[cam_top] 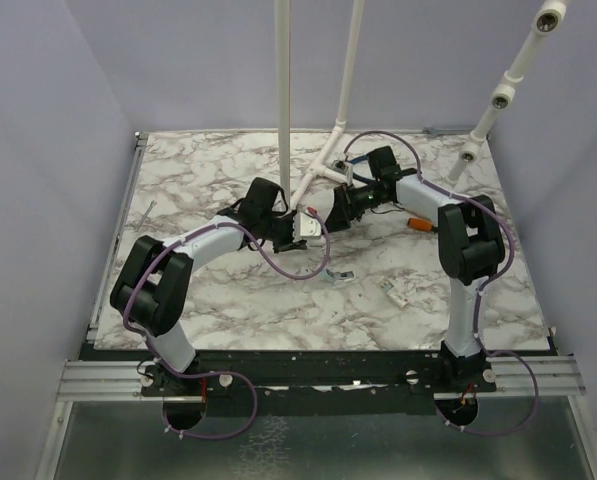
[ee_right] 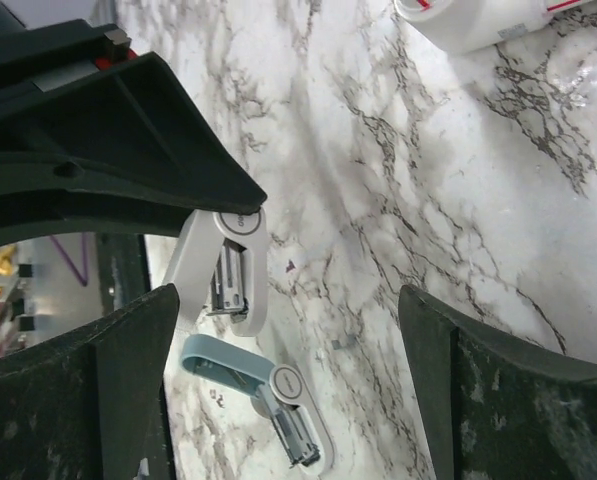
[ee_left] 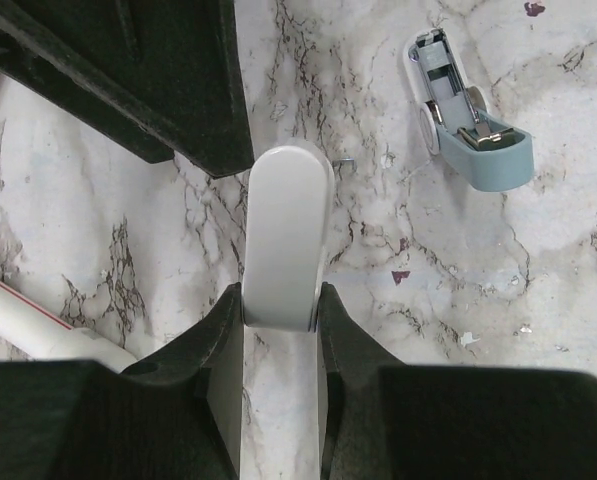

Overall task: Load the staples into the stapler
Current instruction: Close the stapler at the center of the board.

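Overhead, the left claw (cam_top: 300, 232) and right claw (cam_top: 330, 212) stood close together, too small for us to judge. The blue stapler (cam_top: 344, 277) lay on the table (cam_top: 208, 170) nearby. From the left wrist, we saw that claw clenched on a white stapler (ee_left: 288, 220), its lower end hidden. From the right wrist, that claw gaped released, its fingers cut off.

The table (cam_top: 168, 190) is blocked midway by the left arm (cam_top: 213, 240) and right arm (cam_top: 423, 195), a white stapler (ee_left: 286, 230) being clamped in the left gripper (ee_left: 281, 300). The back is barred by white posts (cam_top: 283, 100). Bare marble is left free at the left; the stapler (ee_left: 490, 160) is laid near the grippers.
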### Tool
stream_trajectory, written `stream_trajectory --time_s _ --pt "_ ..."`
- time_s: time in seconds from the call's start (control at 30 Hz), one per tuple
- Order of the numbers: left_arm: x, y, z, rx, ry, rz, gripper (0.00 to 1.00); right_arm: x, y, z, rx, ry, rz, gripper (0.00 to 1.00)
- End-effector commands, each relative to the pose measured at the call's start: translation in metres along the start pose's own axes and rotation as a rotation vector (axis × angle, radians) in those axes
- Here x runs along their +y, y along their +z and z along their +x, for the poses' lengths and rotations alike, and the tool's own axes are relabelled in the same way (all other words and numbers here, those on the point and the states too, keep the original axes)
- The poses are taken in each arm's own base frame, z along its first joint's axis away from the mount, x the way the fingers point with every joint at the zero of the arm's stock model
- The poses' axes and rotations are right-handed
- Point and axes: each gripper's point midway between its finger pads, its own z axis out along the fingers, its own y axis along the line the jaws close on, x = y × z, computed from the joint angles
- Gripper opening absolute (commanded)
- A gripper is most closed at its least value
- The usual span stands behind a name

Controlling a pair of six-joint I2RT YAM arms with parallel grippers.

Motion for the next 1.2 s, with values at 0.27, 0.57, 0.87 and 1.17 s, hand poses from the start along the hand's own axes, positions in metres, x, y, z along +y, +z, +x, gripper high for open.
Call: stream_trajectory --time_s 0.27,0.57,0.87,1.17 --pt "0.032 -0.009 -0.016 0.013 0.028 -0.162 0.0 0.047 0.022 0.012 0.056 0.119 -0.27 0.95" --pt "0.033 -0.006 -0.026 0.012 0.096 -0.165 0.0 0.053 0.026 0.015 0.06 0.174 -0.351 0.87" --pt "0.021 0.0 -0.024 0.021 0.122 -0.133 0.0 0.051 0.029 0.016 0.059 0.207 -0.377 0.78" --pt "0.018 0.002 -0.02 0.031 0.121 -0.126 0.0 0.048 0.031 0.024 0.063 0.201 -0.385 0.01"
